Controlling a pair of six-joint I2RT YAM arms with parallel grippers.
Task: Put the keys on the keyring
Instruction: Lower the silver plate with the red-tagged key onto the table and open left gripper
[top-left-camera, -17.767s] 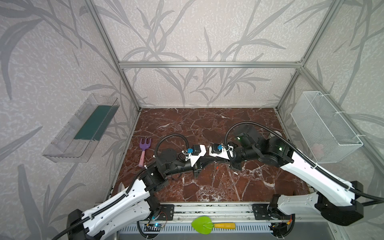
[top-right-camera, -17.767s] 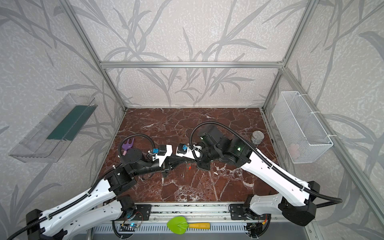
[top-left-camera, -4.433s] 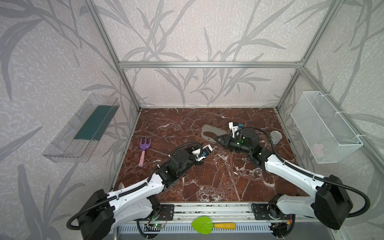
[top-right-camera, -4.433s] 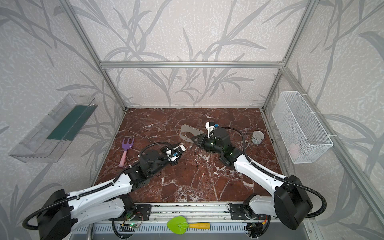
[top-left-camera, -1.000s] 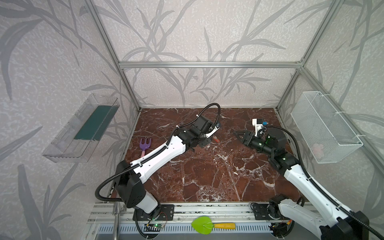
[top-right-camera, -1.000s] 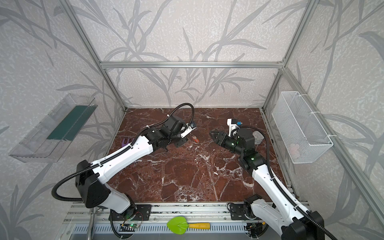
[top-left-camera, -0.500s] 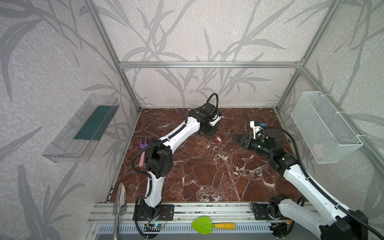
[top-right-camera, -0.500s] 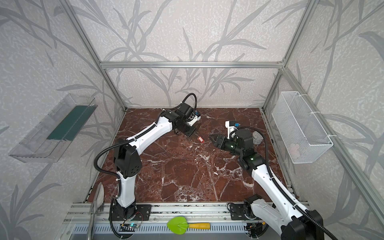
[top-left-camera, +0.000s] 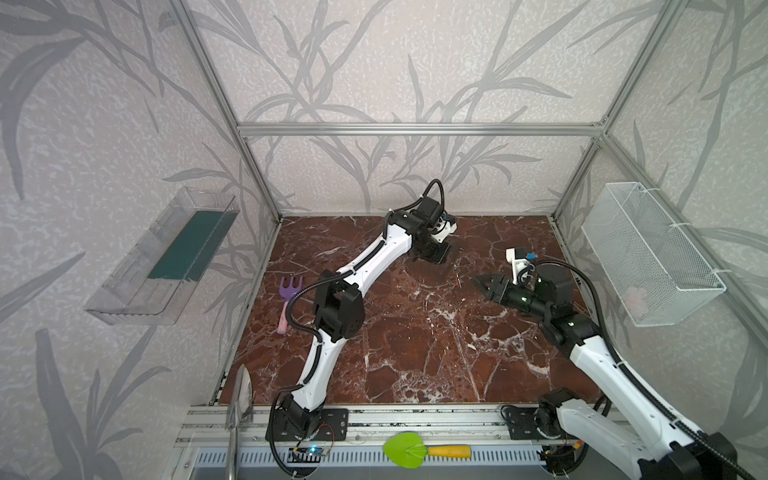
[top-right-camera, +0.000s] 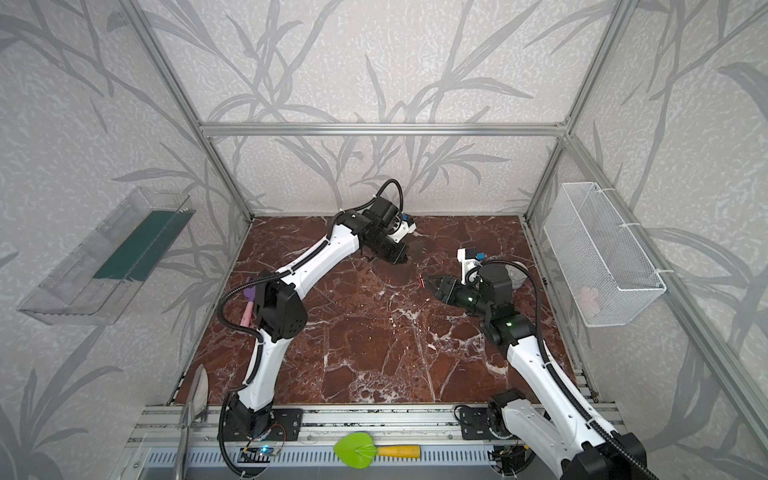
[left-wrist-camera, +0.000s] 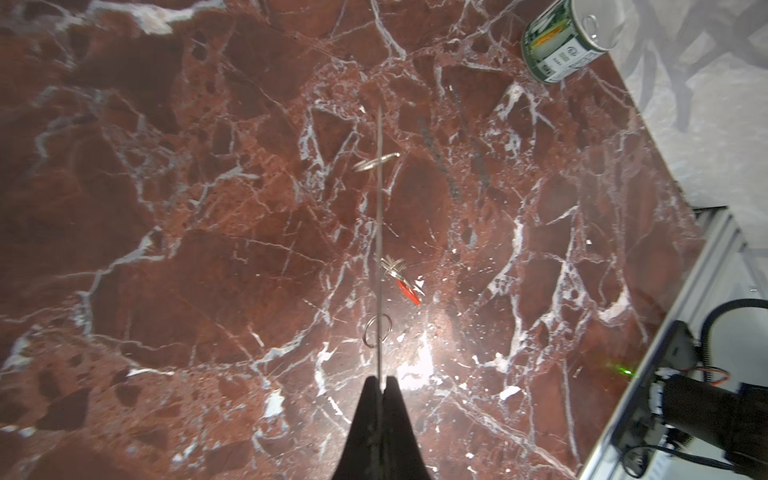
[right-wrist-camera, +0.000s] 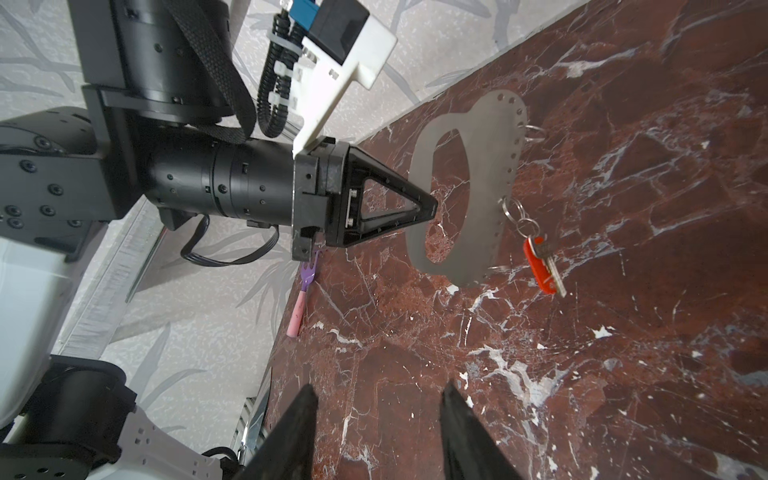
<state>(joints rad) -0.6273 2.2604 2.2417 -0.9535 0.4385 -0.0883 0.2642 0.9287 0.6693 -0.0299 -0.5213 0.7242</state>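
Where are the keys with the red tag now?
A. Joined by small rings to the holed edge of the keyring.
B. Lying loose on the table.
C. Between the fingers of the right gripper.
A: the right wrist view shows the keys linked by rings to the keyring, which the left gripper holds; the right gripper is open and empty.

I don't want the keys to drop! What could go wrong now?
The left gripper pinches the keyring only at its thin inner edge, so it might slip or twist out. The keys dangle from a chain of small rings; a jerk could swing them. The right gripper is open nearby and might bump the keys if it moves in.
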